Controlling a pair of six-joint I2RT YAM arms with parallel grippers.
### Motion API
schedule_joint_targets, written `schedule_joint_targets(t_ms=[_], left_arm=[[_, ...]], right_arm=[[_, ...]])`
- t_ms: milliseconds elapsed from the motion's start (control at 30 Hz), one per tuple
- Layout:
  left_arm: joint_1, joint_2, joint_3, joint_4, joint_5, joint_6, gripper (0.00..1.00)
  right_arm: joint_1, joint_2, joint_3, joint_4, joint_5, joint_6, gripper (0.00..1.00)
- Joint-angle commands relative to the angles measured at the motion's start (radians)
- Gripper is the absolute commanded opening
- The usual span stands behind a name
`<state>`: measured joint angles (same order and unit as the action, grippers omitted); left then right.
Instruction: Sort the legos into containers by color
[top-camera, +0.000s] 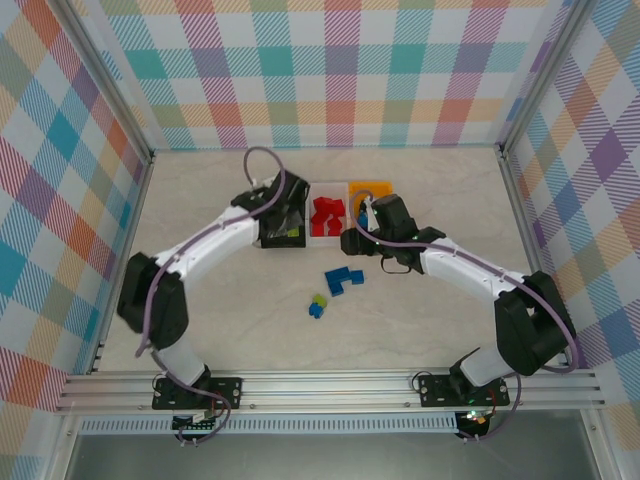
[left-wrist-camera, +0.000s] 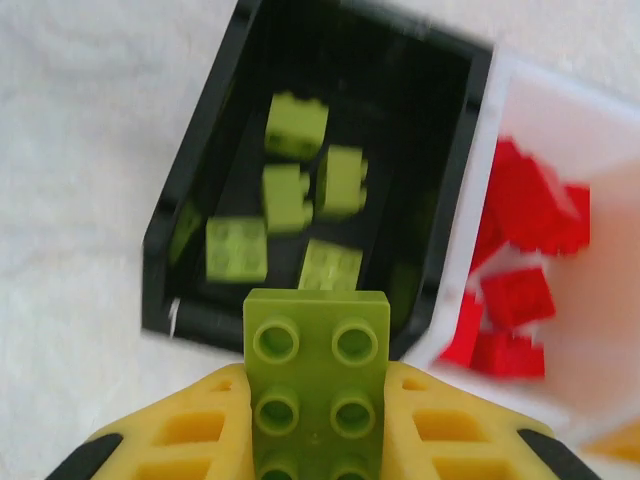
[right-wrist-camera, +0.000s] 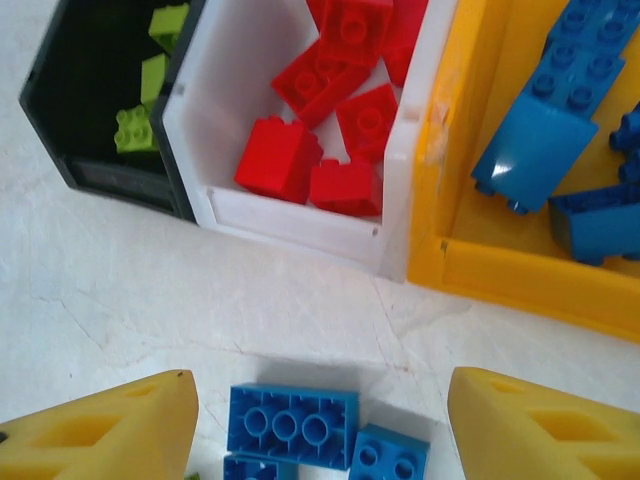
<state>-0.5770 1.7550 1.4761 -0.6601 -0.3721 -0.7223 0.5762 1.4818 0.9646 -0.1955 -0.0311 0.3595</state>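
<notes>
While reading the top external view, we note the black bin (top-camera: 272, 240), white bin (top-camera: 325, 236) and orange bin (top-camera: 368, 188) side by side mid-table, with loose blue bricks (top-camera: 343, 281) on the table (top-camera: 200, 190) nearer the bases.

Left wrist: the left gripper (left-wrist-camera: 318, 388) pinches a lime brick (left-wrist-camera: 318, 345), studs facing the camera, at the black bin's near edge. Lime legos (left-wrist-camera: 295, 125) lie inside the bin, and red legos (left-wrist-camera: 520, 300) lie in the white bin beside it.

Right wrist: the right gripper (right-wrist-camera: 320, 385) is spread. A flat blue brick (right-wrist-camera: 292, 420) lies on the table between its fingers, touching neither. The orange bin holds blue legos (right-wrist-camera: 530, 150).
</notes>
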Motion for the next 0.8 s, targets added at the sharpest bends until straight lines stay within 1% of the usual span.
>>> schedule_joint_targets(t_ms=[0,167,267,300,367,433,500,567,633,700,767], left_arm=[[0.02,0.152,0.117,-0.083,-0.057,0.067,0.25],[0.053,0.302,0.282,-0.145,-0.089,0.062,0.25],[0.073,0.359,0.344,-0.167,-0.076,0.054,0.25],[0.076,0.38,0.368,-0.178,-0.065,0.053,0.27],[0.077,0.411,0.41,-0.202,-0.045,0.055,0.39],[0.076,0.415,0.416,-0.201,-0.024,0.052,0.54],[0.074,0.378,0.385,-0.172,-0.005,0.05,0.7],[0.066,0.31,0.331,-0.126,0.008,0.05,0.83],[0.058,0.238,0.287,-0.094,0.024,0.052,0.9],[0.046,0.156,0.235,-0.066,0.045,0.051,0.95],[0.023,0.055,0.148,-0.021,0.066,0.053,1.0]], right_arm=[[-0.003,-0.04,-0.027,0.01,-0.053,0.019,0.68],[0.012,-0.092,-0.073,0.002,-0.079,0.014,0.68],[0.025,-0.123,-0.102,0.001,-0.121,0.008,0.67],[0.032,-0.131,-0.108,0.0,-0.142,0.004,0.67],[0.053,-0.14,-0.117,-0.011,-0.169,0.001,0.67],[0.086,-0.14,-0.122,-0.023,-0.201,-0.007,0.68],[0.128,-0.132,-0.125,-0.043,-0.223,-0.016,0.68],[0.181,-0.123,-0.13,-0.059,-0.227,-0.025,0.68],[0.227,-0.113,-0.143,-0.061,-0.235,-0.017,0.68],[0.273,-0.092,-0.153,-0.058,-0.254,-0.005,0.68],[0.325,-0.057,-0.156,-0.061,-0.262,0.006,0.68]])
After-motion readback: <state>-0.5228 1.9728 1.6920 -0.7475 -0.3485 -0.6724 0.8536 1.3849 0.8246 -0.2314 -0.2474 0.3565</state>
